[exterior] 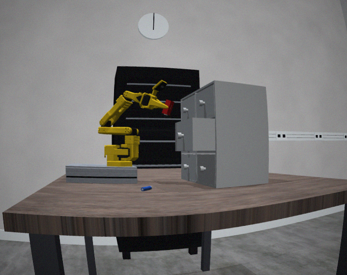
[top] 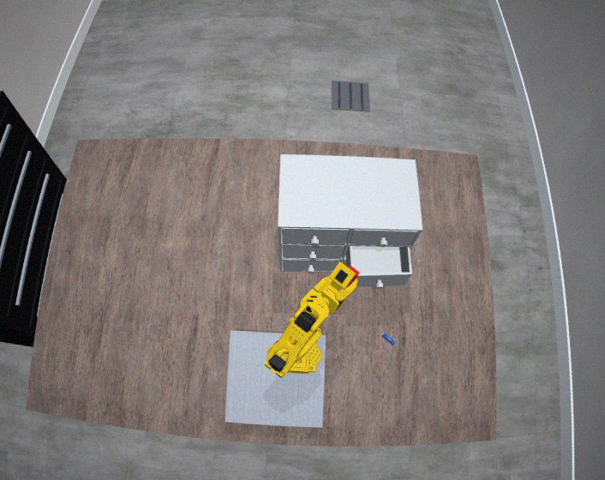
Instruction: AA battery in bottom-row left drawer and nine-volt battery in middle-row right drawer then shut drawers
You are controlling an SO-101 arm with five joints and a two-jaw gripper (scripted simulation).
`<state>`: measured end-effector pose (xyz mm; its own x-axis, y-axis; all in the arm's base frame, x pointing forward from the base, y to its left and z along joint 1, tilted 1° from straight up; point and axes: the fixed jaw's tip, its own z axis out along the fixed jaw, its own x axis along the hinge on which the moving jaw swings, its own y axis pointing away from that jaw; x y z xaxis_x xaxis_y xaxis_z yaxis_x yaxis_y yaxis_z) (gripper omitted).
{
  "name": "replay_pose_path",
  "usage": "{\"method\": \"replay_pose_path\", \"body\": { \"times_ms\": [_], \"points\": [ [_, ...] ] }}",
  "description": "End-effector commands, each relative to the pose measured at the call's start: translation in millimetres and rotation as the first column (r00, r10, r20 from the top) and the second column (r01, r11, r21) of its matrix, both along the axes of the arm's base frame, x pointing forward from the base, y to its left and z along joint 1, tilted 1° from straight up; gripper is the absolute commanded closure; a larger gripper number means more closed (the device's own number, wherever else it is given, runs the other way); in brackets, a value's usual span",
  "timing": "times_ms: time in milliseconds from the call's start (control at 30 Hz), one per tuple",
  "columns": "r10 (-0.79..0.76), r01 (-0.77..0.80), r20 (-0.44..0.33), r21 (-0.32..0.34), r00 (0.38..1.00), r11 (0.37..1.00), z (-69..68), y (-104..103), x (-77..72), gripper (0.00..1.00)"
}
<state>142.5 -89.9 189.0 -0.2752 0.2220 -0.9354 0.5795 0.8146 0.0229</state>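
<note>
My gripper is shut on the red nine-volt battery, whose red edge shows in the top view. It holds the battery in the air near the front left corner of the open right drawer of the middle row, above rim height. The blue AA battery lies on the table, right of my base. The grey chest stands on the table; its other drawers are shut, the bottom left one among them.
My arm stands on a grey base plate. A black cabinet stands off the table at the left, behind the arm in the side view.
</note>
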Motion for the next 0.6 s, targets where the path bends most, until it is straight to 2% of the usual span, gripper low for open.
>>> {"method": "replay_pose_path", "body": {
  "times_ms": [0, 167, 333, 400, 567],
  "points": [
    [-0.021, 0.021, 0.006, -0.011, 1.0, 1.0, 6.3, -14.9, 13.5, 1.0],
    [-0.048, 0.048, 0.006, -0.011, 0.999, 0.999, 6.3, -35.8, 32.3, 1.0],
    [-0.074, 0.074, 0.005, -0.011, 0.997, 0.997, 0.4, -57.9, 50.2, 1.0],
    [-0.074, 0.074, 0.005, -0.011, 0.997, 0.997, 0.4, -57.9, 50.2, 1.0],
    [-0.1, 0.1, 0.005, -0.012, 0.995, 0.995, -11.4, -80.3, 66.3, 1.0]
  ]
}}
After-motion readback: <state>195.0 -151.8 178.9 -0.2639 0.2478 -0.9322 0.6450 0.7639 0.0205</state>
